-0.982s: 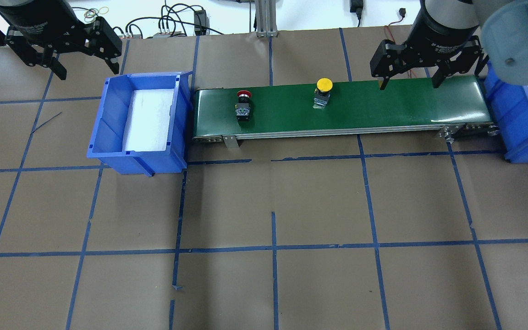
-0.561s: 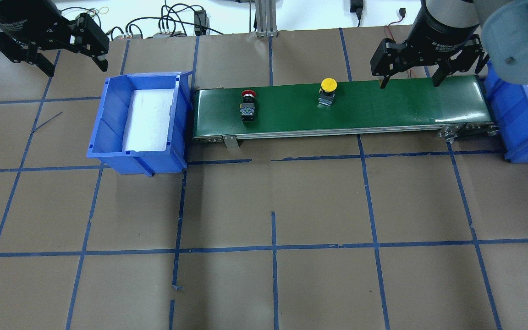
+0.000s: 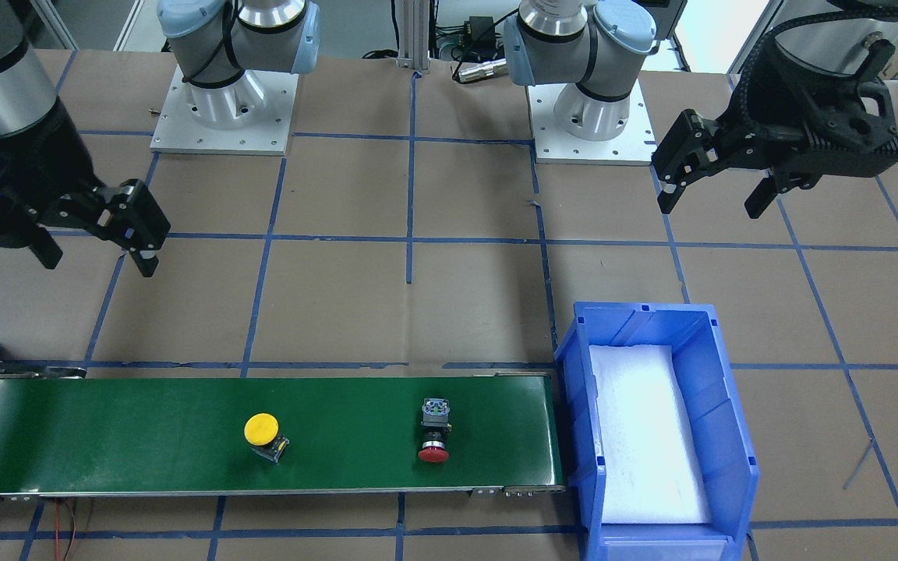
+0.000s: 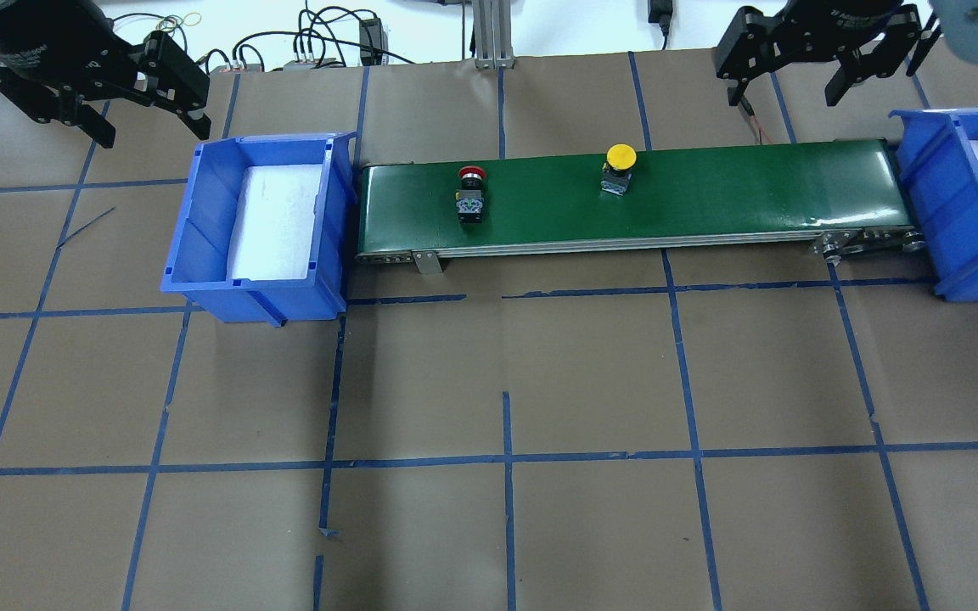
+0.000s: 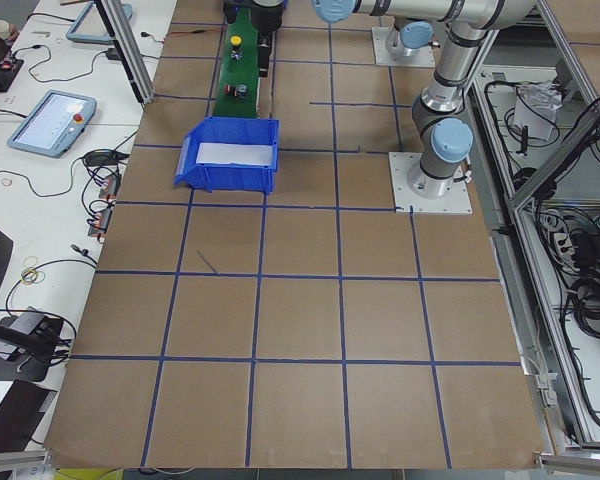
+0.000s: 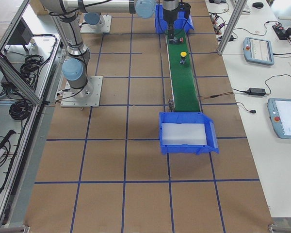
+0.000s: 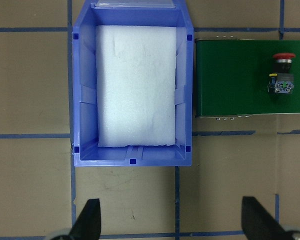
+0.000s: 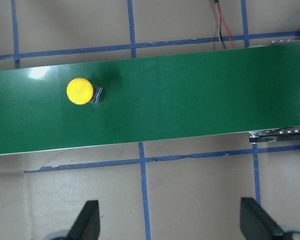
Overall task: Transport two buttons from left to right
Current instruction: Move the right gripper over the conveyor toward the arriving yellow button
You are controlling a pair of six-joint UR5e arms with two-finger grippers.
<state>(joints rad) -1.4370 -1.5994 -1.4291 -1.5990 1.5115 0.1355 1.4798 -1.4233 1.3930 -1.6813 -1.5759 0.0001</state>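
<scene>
Both buttons lie on the green conveyor belt. The red-capped button is near the belt's left end, and shows in the front view and the left wrist view. The yellow-capped button is near the middle, and shows in the front view and the right wrist view. My left gripper is open and empty, raised high above the left bin. My right gripper is open and empty, raised high above the belt, right of the yellow button.
A blue bin with a white foam liner stands at the belt's left end. A second blue bin stands at the belt's right end. Cables lie along the table's far edge. Blue tape lines grid the brown tabletop.
Both buttons have moved to the right along the belt. My right gripper has moved a little toward the belt's far side. My left gripper has shifted slightly.
</scene>
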